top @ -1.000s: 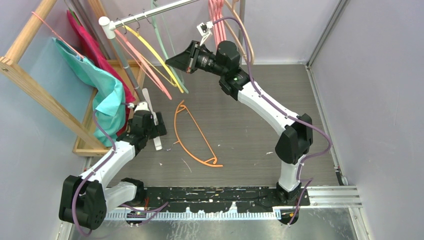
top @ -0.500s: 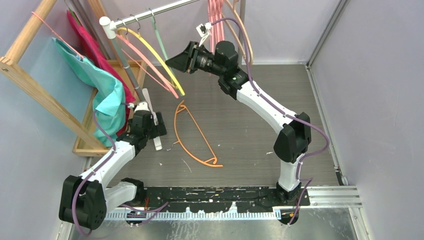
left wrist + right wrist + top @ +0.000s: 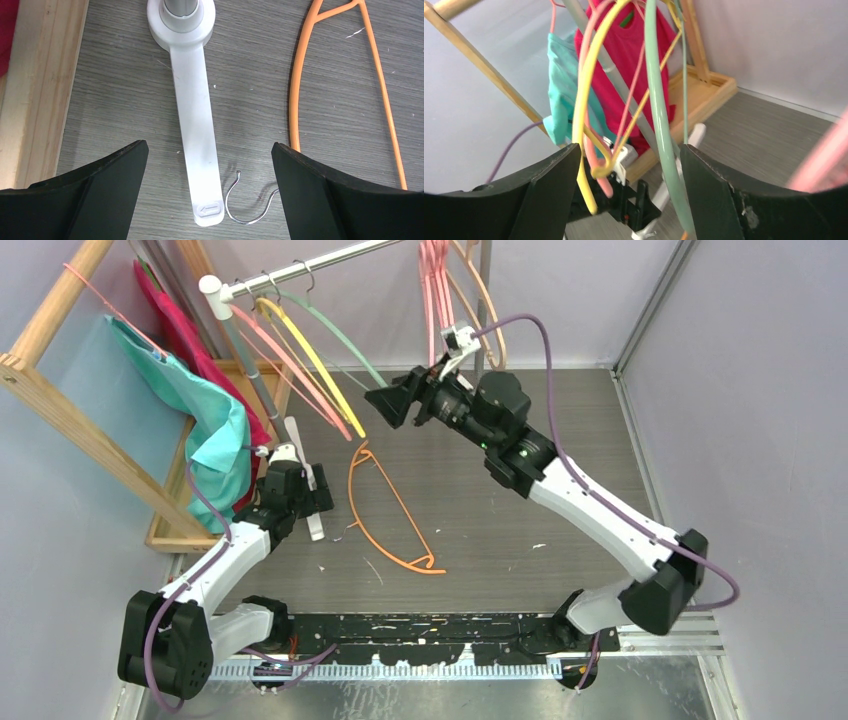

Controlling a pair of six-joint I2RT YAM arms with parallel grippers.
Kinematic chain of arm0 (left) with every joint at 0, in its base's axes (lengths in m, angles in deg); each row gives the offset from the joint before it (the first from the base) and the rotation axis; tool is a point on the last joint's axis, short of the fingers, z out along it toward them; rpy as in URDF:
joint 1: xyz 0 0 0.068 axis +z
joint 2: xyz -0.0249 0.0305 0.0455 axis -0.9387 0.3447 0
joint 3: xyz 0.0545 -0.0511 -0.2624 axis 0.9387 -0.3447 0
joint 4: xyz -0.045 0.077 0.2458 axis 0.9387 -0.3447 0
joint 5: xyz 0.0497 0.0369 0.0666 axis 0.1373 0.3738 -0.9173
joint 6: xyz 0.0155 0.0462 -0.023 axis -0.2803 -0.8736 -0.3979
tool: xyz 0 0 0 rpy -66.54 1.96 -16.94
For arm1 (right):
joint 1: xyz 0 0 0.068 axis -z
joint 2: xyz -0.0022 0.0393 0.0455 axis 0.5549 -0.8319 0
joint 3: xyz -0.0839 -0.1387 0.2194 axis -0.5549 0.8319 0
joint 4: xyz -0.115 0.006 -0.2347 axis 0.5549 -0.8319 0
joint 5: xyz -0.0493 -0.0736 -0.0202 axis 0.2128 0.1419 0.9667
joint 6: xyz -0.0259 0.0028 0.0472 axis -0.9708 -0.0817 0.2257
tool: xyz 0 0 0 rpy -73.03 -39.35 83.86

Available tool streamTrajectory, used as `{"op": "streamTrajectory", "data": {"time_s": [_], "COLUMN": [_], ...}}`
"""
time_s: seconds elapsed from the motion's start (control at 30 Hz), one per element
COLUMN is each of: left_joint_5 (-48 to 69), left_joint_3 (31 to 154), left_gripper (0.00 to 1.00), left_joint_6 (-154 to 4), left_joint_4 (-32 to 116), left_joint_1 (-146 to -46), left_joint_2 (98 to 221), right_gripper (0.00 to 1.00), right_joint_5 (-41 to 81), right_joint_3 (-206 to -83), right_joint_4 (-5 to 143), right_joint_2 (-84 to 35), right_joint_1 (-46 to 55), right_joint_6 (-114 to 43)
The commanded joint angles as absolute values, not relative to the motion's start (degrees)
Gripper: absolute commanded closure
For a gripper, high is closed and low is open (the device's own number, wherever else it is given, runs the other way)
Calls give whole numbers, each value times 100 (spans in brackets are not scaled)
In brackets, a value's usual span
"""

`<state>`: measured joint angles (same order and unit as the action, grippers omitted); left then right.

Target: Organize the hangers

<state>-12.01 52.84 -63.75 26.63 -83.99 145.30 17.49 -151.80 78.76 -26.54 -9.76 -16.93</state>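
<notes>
Several hangers (image 3: 300, 347), thin pink, yellow and grey-green, hang from the silver rail (image 3: 300, 268) across the upper left of the overhead view. Thick pink and beige ones (image 3: 438, 285) hang at top centre, and one orange hanger (image 3: 400, 503) lies flat on the desk (image 3: 520, 530) left of centre. We judge that one comes next. The left gripper (image 3: 209, 150) hovers above its wire hook (image 3: 227, 204) with fingers wide and empty, so we would close on the neck, clear of the white stand foot (image 3: 195, 100). The right gripper (image 3: 383, 403), fingers likewise wide and holding nothing, sits just right of the hanging set. The thick hangers' tops are cut off, and the thin pink ones overlap too much to count.
</notes>
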Motion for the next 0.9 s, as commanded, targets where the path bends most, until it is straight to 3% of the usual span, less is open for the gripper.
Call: {"op": "streamTrajectory", "data": {"time_s": [0.0,0.3,0.6,0.87], "left_joint_5": [-1245,-1291,-1326,-1323], "left_joint_3": [5314,5338,5349,5315], "left_gripper": [2,2,2,2], "left_joint_6": [-6397,-6397,-6388,-6371], "left_joint_4": [2811,2791,2735,2730], "left_joint_1": [-8415,-8409,-8410,-8414], "left_joint_2": [14439,14487,14466,14425], "right_gripper": [21,23,32,34], "right_joint_5": [3101,5102,5016,4904], "right_joint_3": [-14429,-12950,-12175,-12262], "right_joint_4": [7412,6627,6518,6752], "right_joint_2": [-1996,-1681,-2573,-3499], "right_joint_1": [-1230,-2477,-3596,-3858], "right_joint_6": [-2681,-3327,-3100,-3187]}}
